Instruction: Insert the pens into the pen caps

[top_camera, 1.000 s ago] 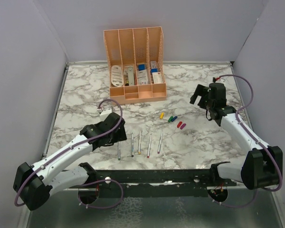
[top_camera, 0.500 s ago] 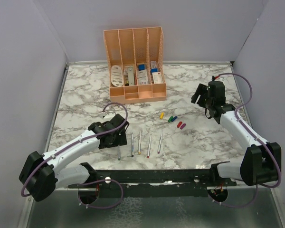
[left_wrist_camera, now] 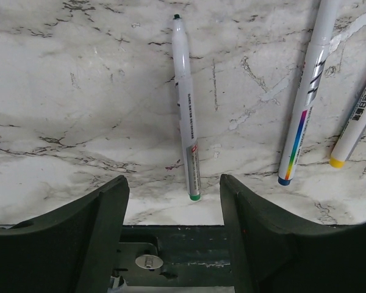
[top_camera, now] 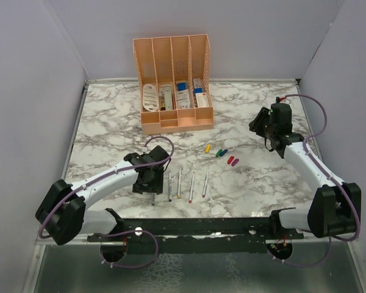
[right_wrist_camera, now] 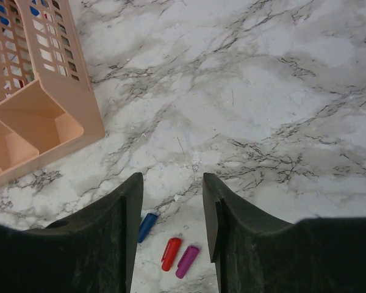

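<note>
Five pens [top_camera: 191, 183] are lying on the worktop [top_camera: 110, 128] in front of the one organiser [top_camera: 174, 125], and five caps [top_camera: 230, 160] are lying in front of it too, further right.

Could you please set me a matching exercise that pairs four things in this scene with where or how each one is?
Things:
1. red cap
2. green-tipped pen
3. organiser
4. right hand

Descriptions:
A. open and empty
B. standing at the far side of the table
C. lying between the blue cap and the purple cap
D. lying just beyond the open left hand

Pairs: 1-C; 2-D; 3-B; 4-A
</note>
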Robot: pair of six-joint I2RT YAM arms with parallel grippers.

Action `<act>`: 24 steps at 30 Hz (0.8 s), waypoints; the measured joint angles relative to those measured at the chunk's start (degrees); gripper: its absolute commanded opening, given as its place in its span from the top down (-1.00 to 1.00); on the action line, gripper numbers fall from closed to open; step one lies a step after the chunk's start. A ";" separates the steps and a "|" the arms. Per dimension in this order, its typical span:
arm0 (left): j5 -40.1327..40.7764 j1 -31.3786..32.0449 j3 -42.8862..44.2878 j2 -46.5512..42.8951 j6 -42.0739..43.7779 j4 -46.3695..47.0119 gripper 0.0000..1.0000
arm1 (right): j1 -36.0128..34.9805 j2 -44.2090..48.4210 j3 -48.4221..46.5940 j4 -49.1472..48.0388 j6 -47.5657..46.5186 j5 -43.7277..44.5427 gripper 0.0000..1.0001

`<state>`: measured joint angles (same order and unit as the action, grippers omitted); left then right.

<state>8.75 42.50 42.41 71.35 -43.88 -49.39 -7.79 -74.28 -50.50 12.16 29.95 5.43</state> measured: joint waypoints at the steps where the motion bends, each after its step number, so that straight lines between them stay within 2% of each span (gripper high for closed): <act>1: -0.33 0.00 0.31 0.83 0.42 0.00 -0.29 | 0.04 -0.09 -0.02 0.02 0.04 -0.04 -0.01; 8: -0.92 -0.79 1.84 5.03 3.13 -0.26 -0.29 | 0.31 -0.35 -0.02 0.26 0.02 0.09 -0.03; 15: -1.38 -3.98 3.65 8.24 6.12 -0.28 -0.20 | 0.31 -0.33 -0.02 0.26 -1.11 0.28 -0.03; 18: -2.05 -5.22 4.48 9.44 6.95 -0.17 -0.09 | 0.31 -0.33 -0.02 0.24 -1.36 0.26 -0.03; 24: -4.76 -5.68 4.94 10.05 6.93 0.87 -0.03 | 0.31 -1.22 -1.18 0.17 -1.70 0.22 -0.03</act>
<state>3.99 36.82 47.35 81.41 -36.95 -48.51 -7.49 -75.50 -51.68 12.34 28.25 5.65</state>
